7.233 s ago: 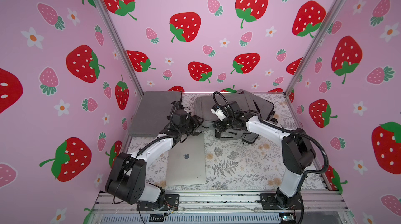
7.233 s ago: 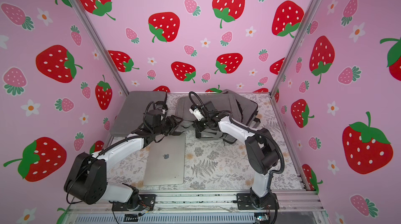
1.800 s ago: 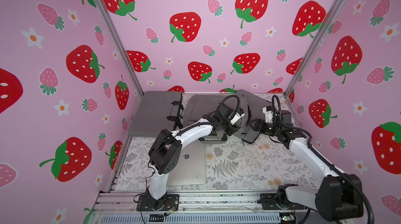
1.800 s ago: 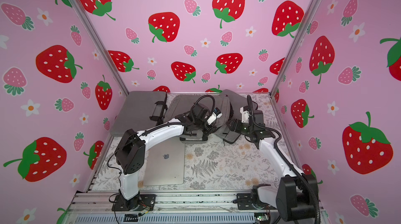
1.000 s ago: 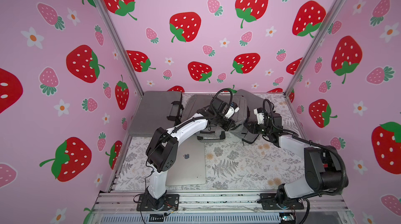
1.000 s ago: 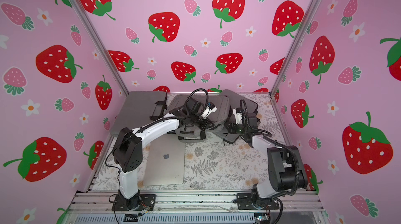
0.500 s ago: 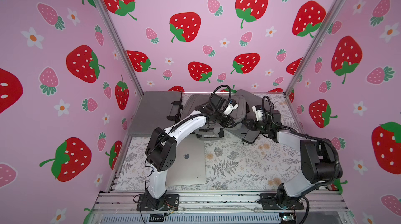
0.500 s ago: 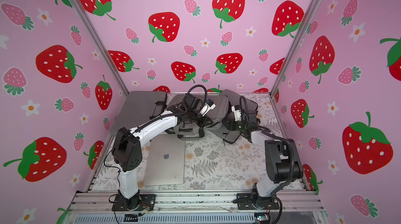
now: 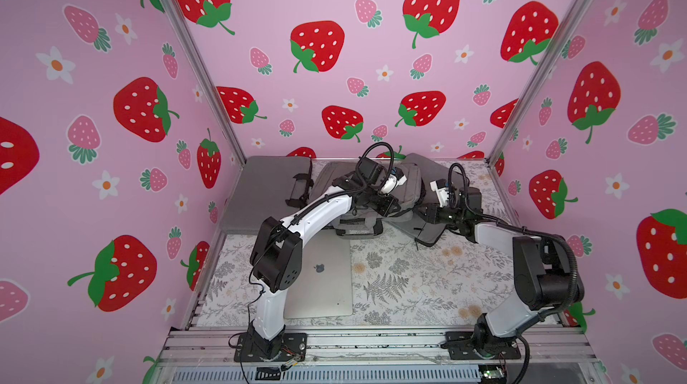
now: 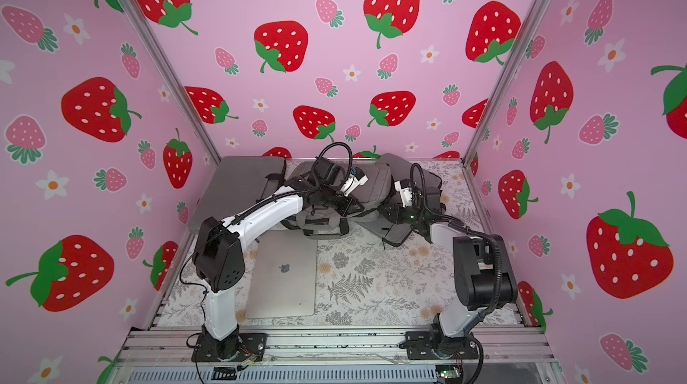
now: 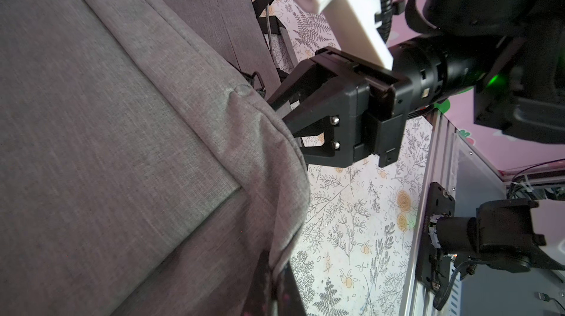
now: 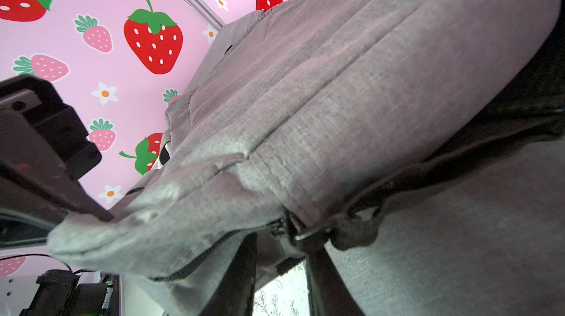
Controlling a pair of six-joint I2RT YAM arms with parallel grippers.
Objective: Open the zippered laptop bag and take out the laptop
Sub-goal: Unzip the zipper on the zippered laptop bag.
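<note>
At the back of the table point(image 9: 409, 281), the gray bag point(image 10: 377, 188) looked only part-unzipped, nothing pulled from it; it lay flat, long axis left-to-right, handles toward the robot. One silver laptop point(image 9: 323, 278) sat out front. Meanwhile the left gripper point(image 9: 394, 209) pinched a bag corner, and the right gripper point(image 11: 276, 112) had its jaws slightly spread around the zipper pull point(image 12: 305, 233).

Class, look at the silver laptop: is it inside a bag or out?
Out. The silver laptop lies flat on the floral table, lid shut, logo up, no bag around it.
</note>
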